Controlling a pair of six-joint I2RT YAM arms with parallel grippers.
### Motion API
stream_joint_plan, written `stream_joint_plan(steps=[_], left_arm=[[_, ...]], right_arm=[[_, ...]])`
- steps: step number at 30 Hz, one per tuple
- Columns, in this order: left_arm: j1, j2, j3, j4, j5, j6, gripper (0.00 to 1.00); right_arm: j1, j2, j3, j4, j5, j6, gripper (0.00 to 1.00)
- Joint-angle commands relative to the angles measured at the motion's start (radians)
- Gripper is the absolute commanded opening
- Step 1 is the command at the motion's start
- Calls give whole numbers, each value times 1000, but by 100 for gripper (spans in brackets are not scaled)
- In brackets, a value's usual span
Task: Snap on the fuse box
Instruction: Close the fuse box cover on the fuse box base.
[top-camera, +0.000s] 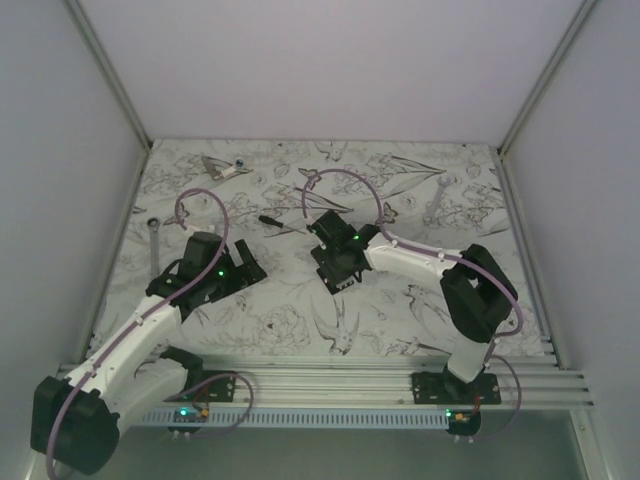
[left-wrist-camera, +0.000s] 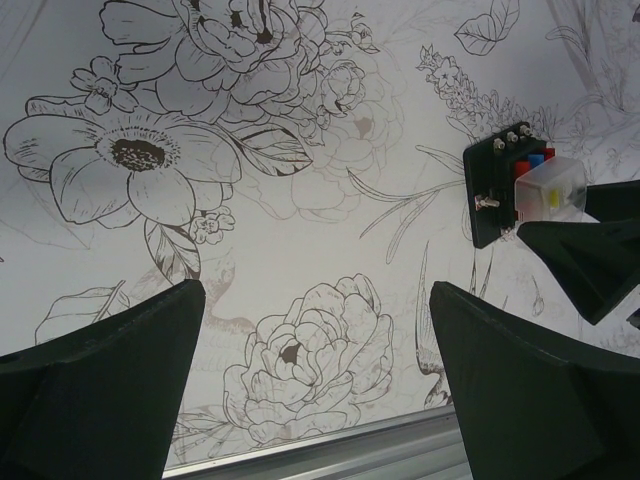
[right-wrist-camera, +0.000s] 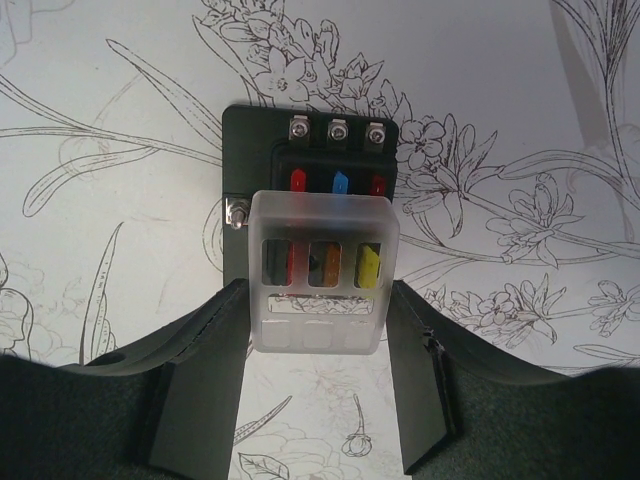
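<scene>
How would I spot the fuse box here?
On the flower-printed table, beneath the right gripper, lies the fuse box. It is a black plate with three screws and coloured fuses, half under a frosted cover. The wrenches nearby are plain metal.

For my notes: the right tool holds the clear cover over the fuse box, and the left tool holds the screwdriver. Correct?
No. The left tool is open and empty, as the left wrist view shows. The right tool does hold the clear cover over the fuse box.

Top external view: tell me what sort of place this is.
Probably an enclosed robot test bench: plain white walls, two white-and-black arms bolted to a metal rail, the right gripper holding a clear cover over a small black plastic fuse box.
</scene>
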Motion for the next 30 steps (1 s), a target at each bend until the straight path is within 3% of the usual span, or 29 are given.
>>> stream_joint_plan(steps=[1,26,30], left_arm=[[7,-10,-11,-17,21,-4,100],[7,-31,-12,-18,36,-4,99],[8,-32,-12,-17,37,-4,100]], right_arm=[[7,17,40,3,-16,-19,50],[4,113,124,-49,1,-5,55],[4,111,126,-68,-3,4,61]])
